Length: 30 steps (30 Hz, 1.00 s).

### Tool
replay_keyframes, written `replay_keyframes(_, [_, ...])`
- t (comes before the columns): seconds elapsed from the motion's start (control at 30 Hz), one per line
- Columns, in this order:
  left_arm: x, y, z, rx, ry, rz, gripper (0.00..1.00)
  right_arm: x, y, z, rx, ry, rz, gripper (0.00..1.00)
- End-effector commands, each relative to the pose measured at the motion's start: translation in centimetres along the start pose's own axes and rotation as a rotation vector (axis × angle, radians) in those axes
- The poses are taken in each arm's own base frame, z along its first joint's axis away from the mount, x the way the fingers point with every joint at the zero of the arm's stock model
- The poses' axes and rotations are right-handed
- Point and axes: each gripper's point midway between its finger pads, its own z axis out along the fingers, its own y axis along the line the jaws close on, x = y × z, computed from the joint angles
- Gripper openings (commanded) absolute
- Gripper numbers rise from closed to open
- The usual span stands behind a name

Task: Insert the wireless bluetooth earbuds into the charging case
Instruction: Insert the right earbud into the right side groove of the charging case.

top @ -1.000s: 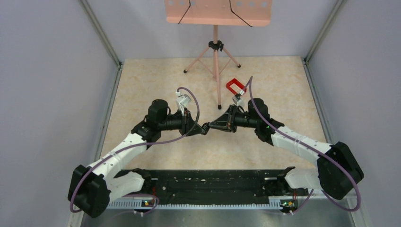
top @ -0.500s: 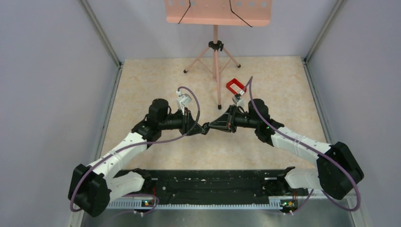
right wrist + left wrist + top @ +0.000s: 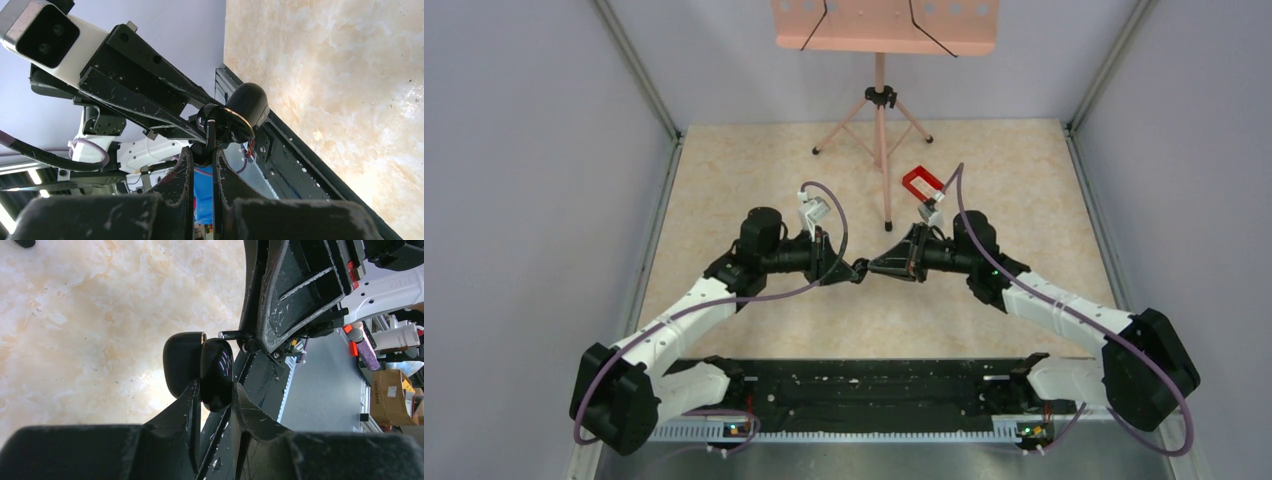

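Marbled table [image 3: 754,170] is lying well below the charging case [image 3: 216,371]. Both arms are meeting in mid-air.

- Pink music stand [image 3: 881,110] is standing far behind the case; a red tray [image 3: 922,183] is lying behind it, to the right.
- Left gripper [image 3: 215,392] is clamping the case by its lower end, with the fingers [image 3: 191,405] pressing on either side.
- Right gripper [image 3: 202,157] is facing it tip to tip, pinched narrow on one earbud [image 3: 207,131] by its stem, right at the case's mouth.

Step in hand, as judged: seating this earbud. The next move calls for a short, straight push into its socket, then release. The grip is fine, so any tilt could jam it.

The case is showing as two glossy black rounded shells, with the lid standing ajar; the interior is hidden. The earbud is tiny and dark. The second earbud is not showing.
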Motion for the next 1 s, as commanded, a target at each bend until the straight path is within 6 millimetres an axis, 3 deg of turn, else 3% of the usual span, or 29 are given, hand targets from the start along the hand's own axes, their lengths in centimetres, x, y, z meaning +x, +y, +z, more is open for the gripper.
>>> replay_keyframes(0.0, [-2.4,-1.4,-0.2,0.030,-0.054,0.063,0.00,0.3,0.0,-0.3,-0.008,-0.005,-0.027,0.00])
replay_keyframes(0.23, [-2.4,-1.5,-0.3,0.032,-0.056,0.062,0.00,0.9,-0.3,0.5,-0.019,0.027,-0.013,0.00])
replay_keyframes(0.97, [-2.1,-1.9,-0.5,0.048,-0.052,0.080,0.00,-0.6,0.4,1.3,-0.025,-0.025,-0.028,0.00])
